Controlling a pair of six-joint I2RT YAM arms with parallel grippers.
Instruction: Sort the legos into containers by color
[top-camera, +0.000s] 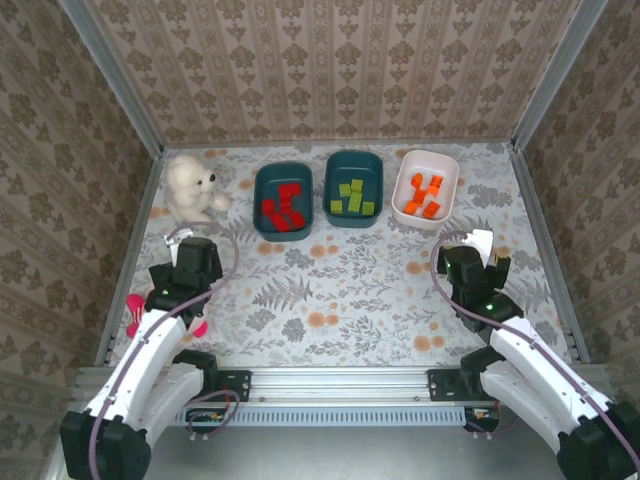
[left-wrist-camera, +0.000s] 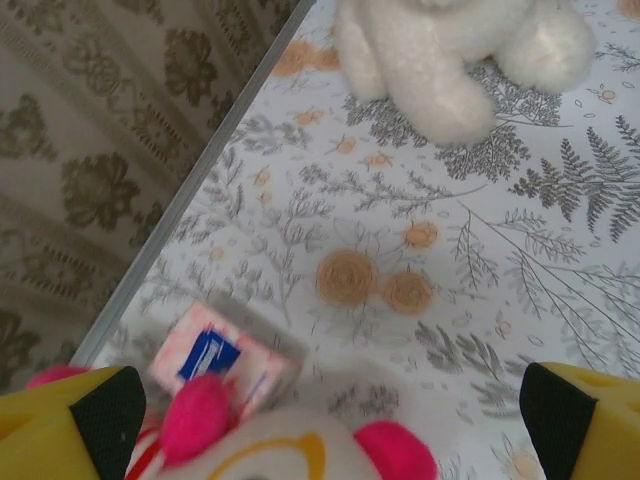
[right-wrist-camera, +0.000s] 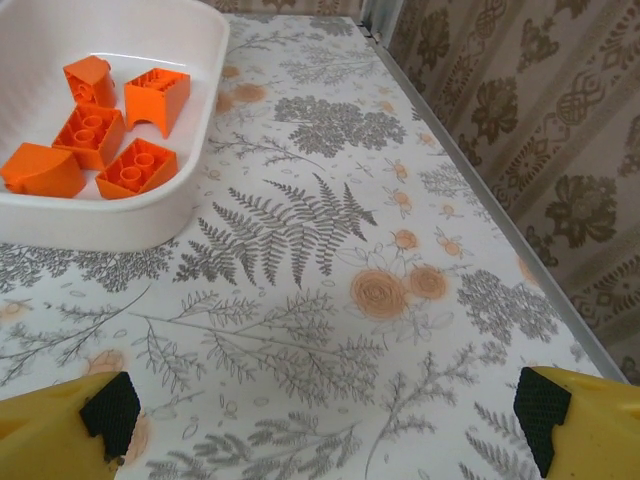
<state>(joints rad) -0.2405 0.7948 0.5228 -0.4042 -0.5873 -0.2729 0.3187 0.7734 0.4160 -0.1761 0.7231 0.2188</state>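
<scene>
Left gripper (left-wrist-camera: 330, 410) and right gripper (right-wrist-camera: 325, 410) gape wide, empty; we find the small orange studded bricks (right-wrist-camera: 90, 135) upper right, inside a white rounded plastic tub (right-wrist-camera: 190, 205), nearer the right.

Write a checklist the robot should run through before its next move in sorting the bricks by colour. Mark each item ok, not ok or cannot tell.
1. One colour per tub: ok. Red bricks lie in the left teal tub, green bricks in the middle teal tub, and orange bricks in the white tub.
2. No loose bricks on the table: cannot tell. The arms cover part of it.
3. Left fingers open and empty: ok.
4. Right fingers open and empty: ok.
5. Space under the left fingers free: not ok. A doll lies just beneath them.
</scene>
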